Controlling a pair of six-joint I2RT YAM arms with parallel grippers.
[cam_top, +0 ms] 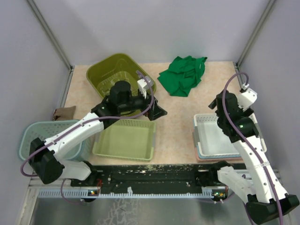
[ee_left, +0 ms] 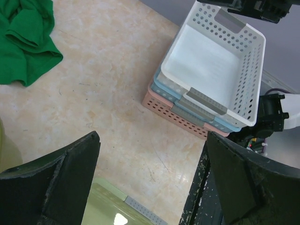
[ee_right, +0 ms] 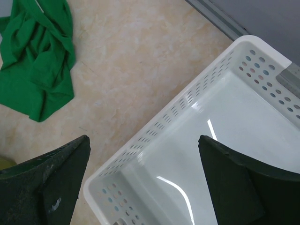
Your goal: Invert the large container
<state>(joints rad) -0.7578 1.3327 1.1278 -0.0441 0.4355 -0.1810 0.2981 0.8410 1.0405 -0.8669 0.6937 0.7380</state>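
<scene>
A large olive-green basket (cam_top: pixel 108 71) stands upright, open side up, at the back left of the table. My left gripper (cam_top: pixel 158 111) is open and empty; it hovers just right of the basket, above the far right corner of a shallow light-green tray (cam_top: pixel 125 139). In the left wrist view the gripper (ee_left: pixel 150 180) is over bare table with that tray's corner (ee_left: pixel 112 211) below. My right gripper (cam_top: pixel 218 105) is open and empty above the far left corner of a white perforated tray (ee_right: pixel 220 140).
The white tray (cam_top: pixel 213 138) tops a stack of blue and pink trays (ee_left: pixel 187 110) at the right. A teal basket (cam_top: pixel 47 136) stands at the front left. A green cloth (cam_top: pixel 183 75) lies at the back middle. Walls close off the back and sides.
</scene>
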